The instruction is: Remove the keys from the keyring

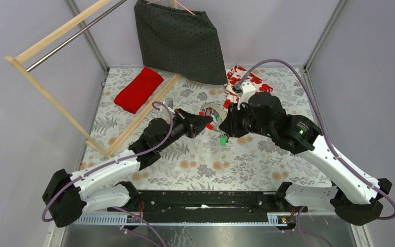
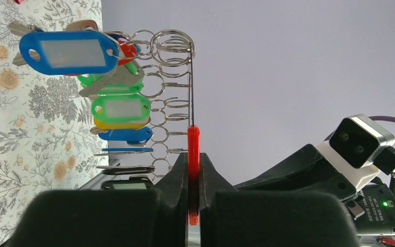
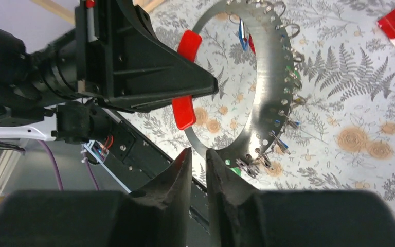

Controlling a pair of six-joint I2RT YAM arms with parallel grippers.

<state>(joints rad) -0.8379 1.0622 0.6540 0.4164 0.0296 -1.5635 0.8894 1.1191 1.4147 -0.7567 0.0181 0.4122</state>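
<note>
My left gripper (image 2: 193, 170) is shut on the red section (image 2: 193, 149) of the keyring (image 3: 267, 92), a wide flat silvery ring held roughly level above the table. The keys (image 2: 69, 51), with blue, green, yellow and red plastic heads, hang from small wire loops along its rim. My right gripper (image 3: 199, 153) is slightly open with nothing between its fingers, its tips just short of the ring's rim. From above, the two grippers (image 1: 208, 122) (image 1: 225, 128) meet at mid-table. A green key (image 1: 223, 140) shows under the right gripper's tip; I cannot tell whether it hangs or lies on the table.
A folded red cloth (image 1: 139, 89) lies at the back left beside a wooden rack (image 1: 56, 98). A dark dotted fabric (image 1: 180, 41) hangs at the back. A red and white floral cloth (image 1: 247, 80) lies behind the right arm.
</note>
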